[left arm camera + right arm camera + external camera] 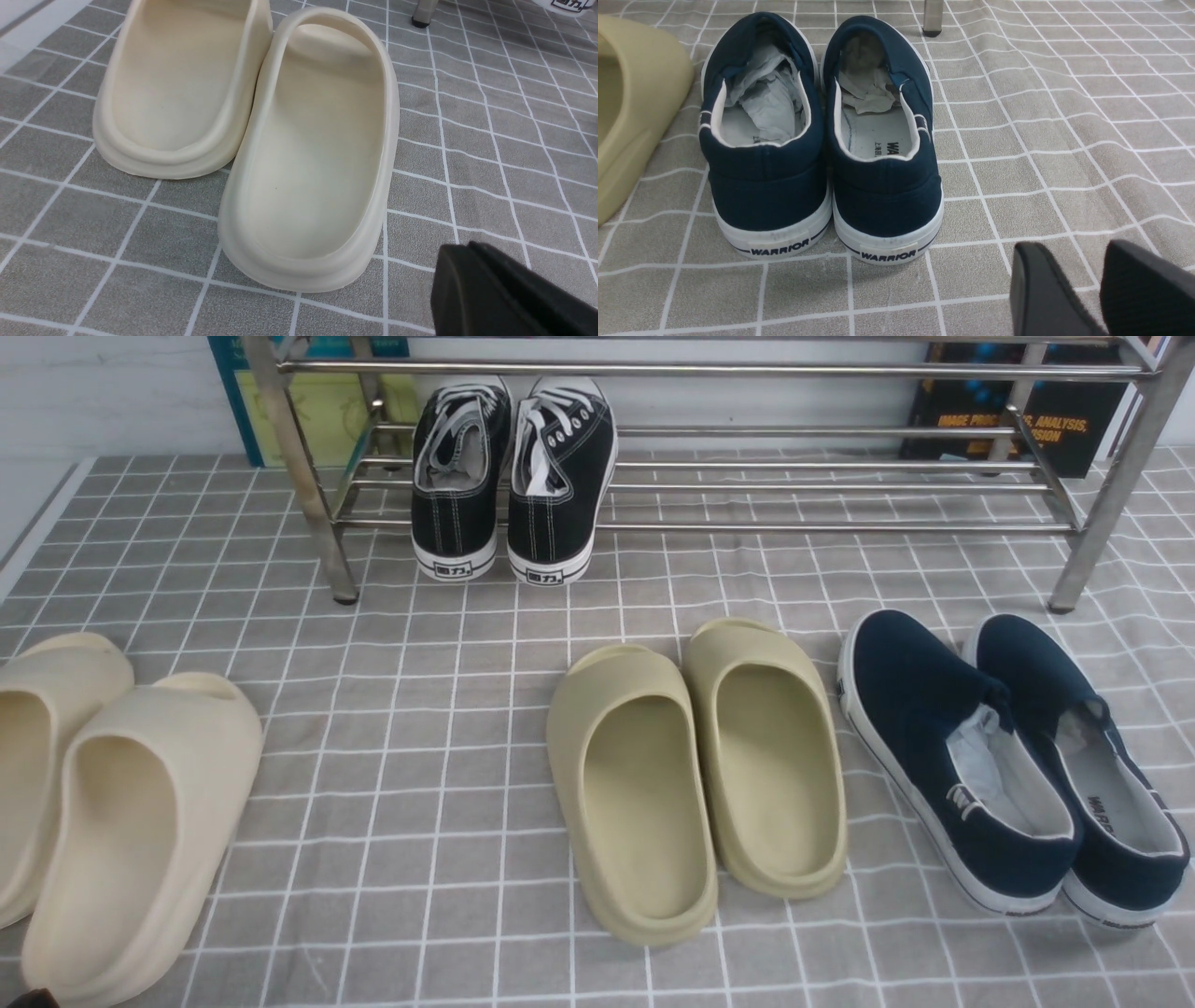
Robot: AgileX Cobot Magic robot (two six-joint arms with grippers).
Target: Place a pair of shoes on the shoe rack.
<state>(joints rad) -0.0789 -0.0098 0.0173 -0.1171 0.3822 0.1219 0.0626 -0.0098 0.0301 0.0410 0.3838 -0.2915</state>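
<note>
The pair of black canvas sneakers, the left shoe (457, 476) and the right shoe (560, 476), stands side by side on the lower bars of the silver shoe rack (747, 371). Their toes point to the back and their heels hang over the front bar. My left gripper (467, 249) is shut and empty, low over the cloth beside the beige slides. My right gripper (1078, 252) is open and empty, behind the heels of the navy slip-ons. Neither gripper is near the rack. A rack foot shows in each wrist view (423, 11) (932, 18).
A pair of beige slides (121, 803) lies at front left, olive slides (700, 765) in the middle and navy slip-ons (1008, 756) at front right, all on a grey checked cloth (420, 709). Books (1018, 420) lean behind the rack.
</note>
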